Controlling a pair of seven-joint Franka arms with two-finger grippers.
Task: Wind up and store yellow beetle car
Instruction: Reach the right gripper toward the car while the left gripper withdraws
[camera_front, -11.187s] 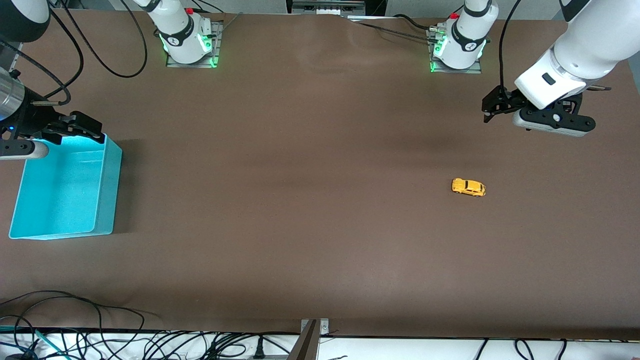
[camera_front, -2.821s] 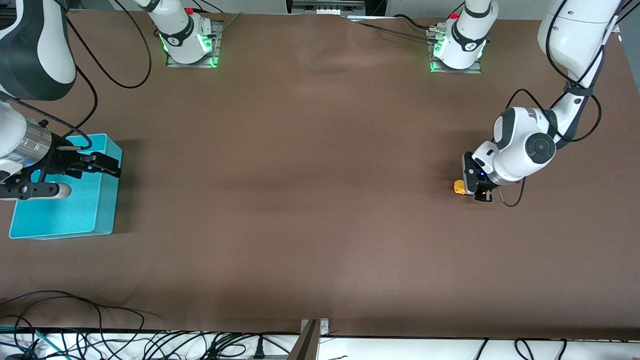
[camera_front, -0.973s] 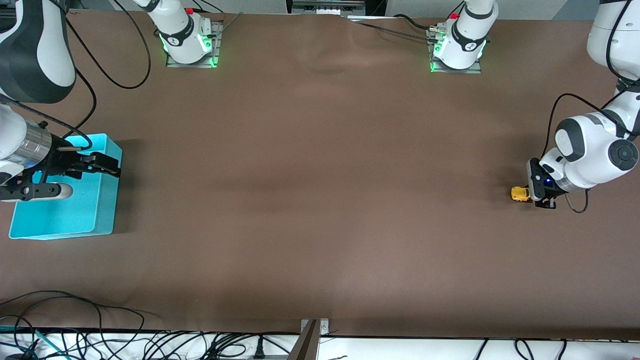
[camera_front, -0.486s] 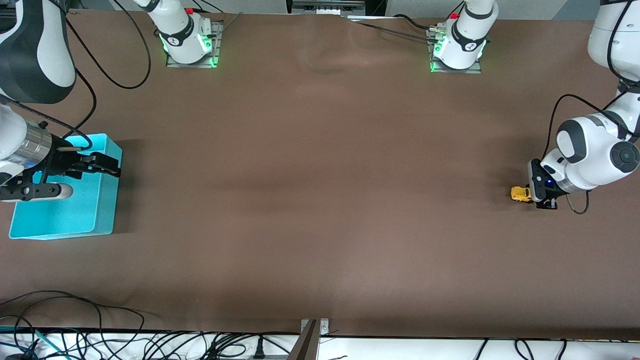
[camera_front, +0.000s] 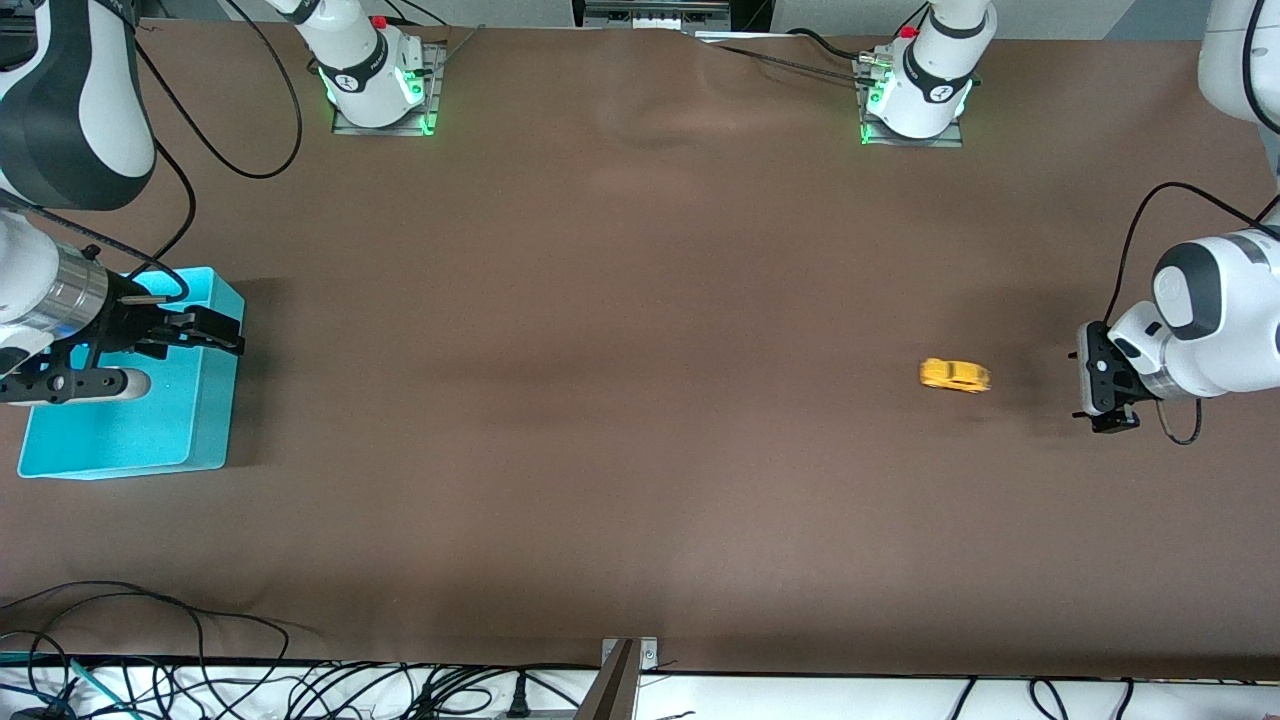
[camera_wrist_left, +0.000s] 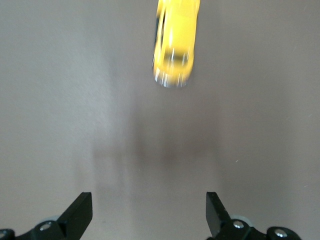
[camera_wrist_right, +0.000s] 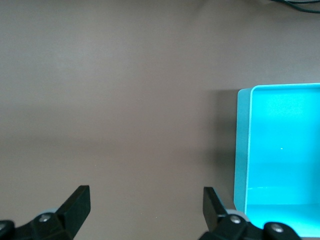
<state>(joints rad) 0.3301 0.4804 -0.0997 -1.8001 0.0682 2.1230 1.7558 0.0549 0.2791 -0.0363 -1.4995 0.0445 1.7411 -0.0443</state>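
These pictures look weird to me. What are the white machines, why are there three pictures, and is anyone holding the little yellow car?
The white machines are two robot arms, each ending in a two-fingered claw called a gripper. The big picture comes from a camera high above the brown table. The two small pictures come from cameras on the arms' wrists, looking down past the fingers.

Nobody holds the yellow beetle car. It rolls alone across the table, looking smeared. The left gripper is open, low beside the car at its arm's end of the table; its wrist camera sees the car too.

The right gripper, also open, waits high over the table beside the blue bin at the right arm's end.
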